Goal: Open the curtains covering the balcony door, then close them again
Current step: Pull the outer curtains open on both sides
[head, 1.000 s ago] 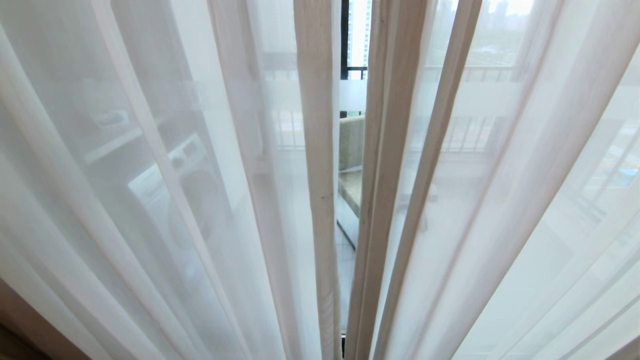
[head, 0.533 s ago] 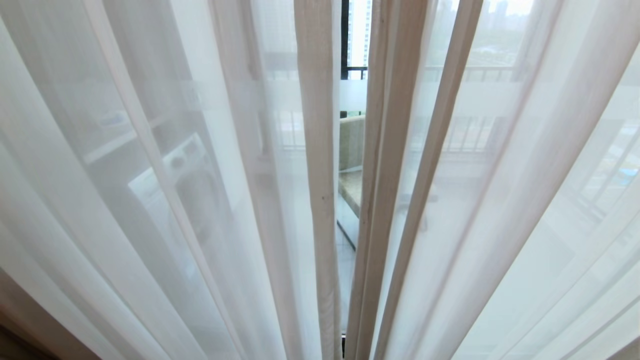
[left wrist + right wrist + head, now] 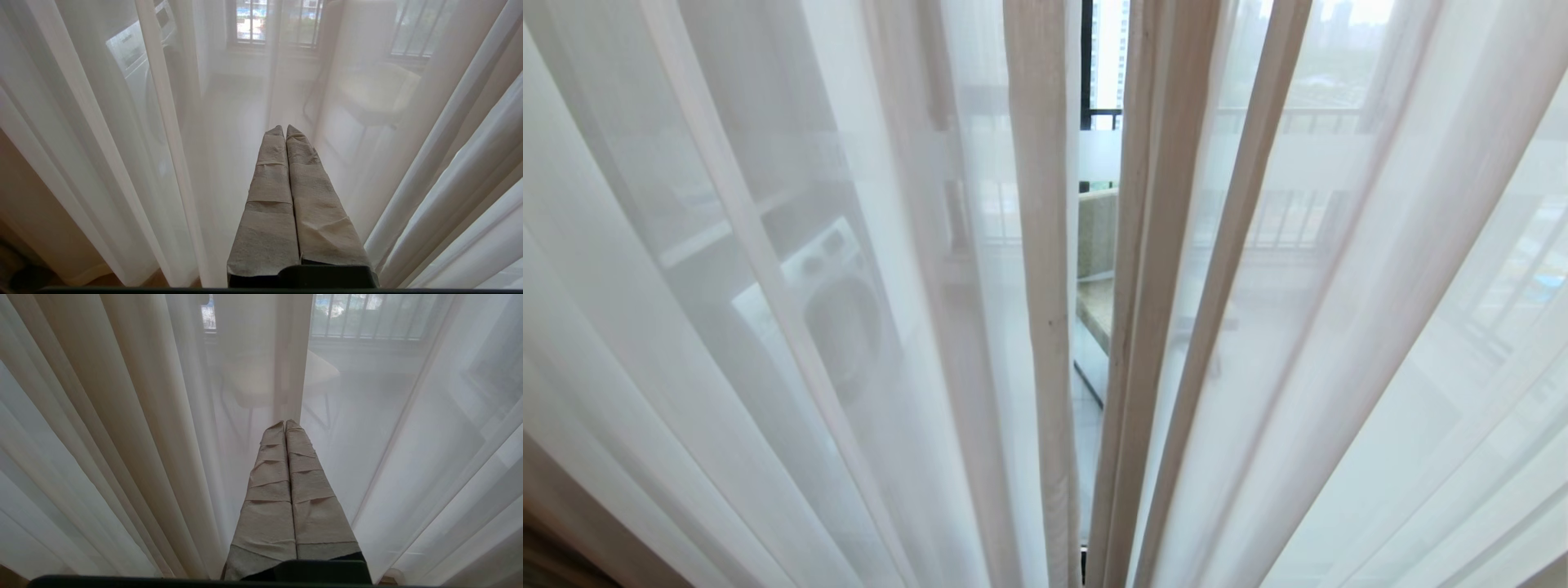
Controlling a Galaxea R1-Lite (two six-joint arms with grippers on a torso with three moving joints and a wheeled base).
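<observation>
The curtains hang drawn across the whole head view as two white sheers, a left panel and a right panel. Their hemmed edges stand a narrow slit apart in the middle. Through the slit shows the balcony door's glass with its frosted band. Neither arm is in the head view. My left gripper is shut and empty, low and close in front of the left sheer. My right gripper is likewise shut and empty, facing the right sheer.
A thick beige drape shows at the lower left corner. Behind the left sheer stands a white washing machine. A chair and a railing are on the balcony beyond the glass.
The folds of the left sheer have drifted a little to the left, and the washing machine shows more clearly through it. The middle slit and the right sheer look the same.
</observation>
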